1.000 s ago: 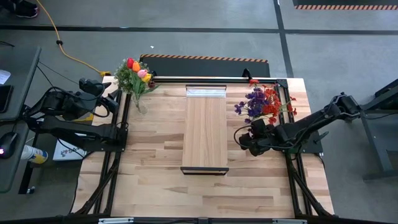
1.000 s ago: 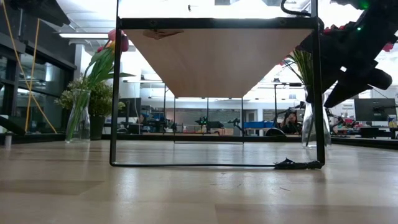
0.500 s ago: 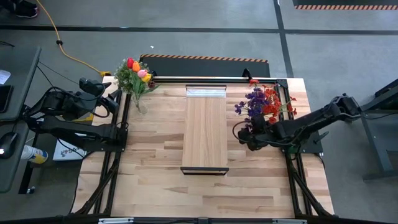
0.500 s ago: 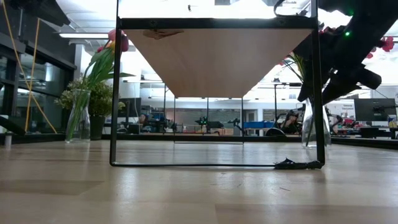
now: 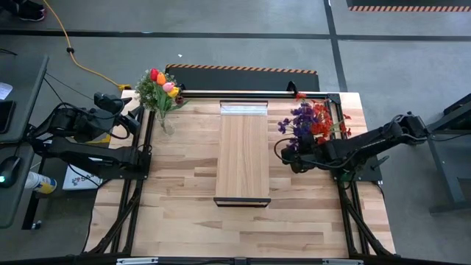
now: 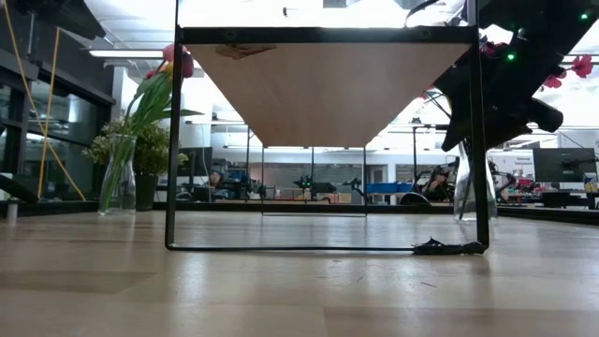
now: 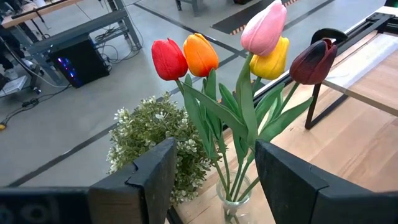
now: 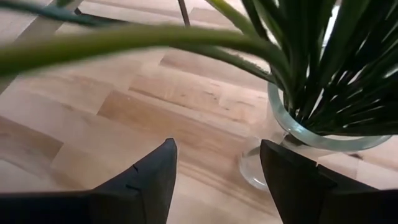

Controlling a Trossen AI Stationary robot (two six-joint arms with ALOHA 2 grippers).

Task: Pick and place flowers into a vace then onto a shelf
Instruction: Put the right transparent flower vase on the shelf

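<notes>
Two glass vases on the table, one each side of the shelf (image 5: 242, 153). Right gripper (image 8: 214, 171) fingers spread apart, empty, just short of the right vase (image 8: 311, 134) holding purple and red flowers (image 5: 309, 121). Left gripper (image 7: 214, 171) parted, empty, off the table's left edge, facing the tulips (image 7: 242, 53) in the left vase (image 5: 165, 124).

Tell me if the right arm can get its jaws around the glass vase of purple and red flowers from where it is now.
Probably yes. The right gripper is open close beside the glass vase, with only bare tabletop between; drooping leaves overhang but shouldn't block.
</notes>
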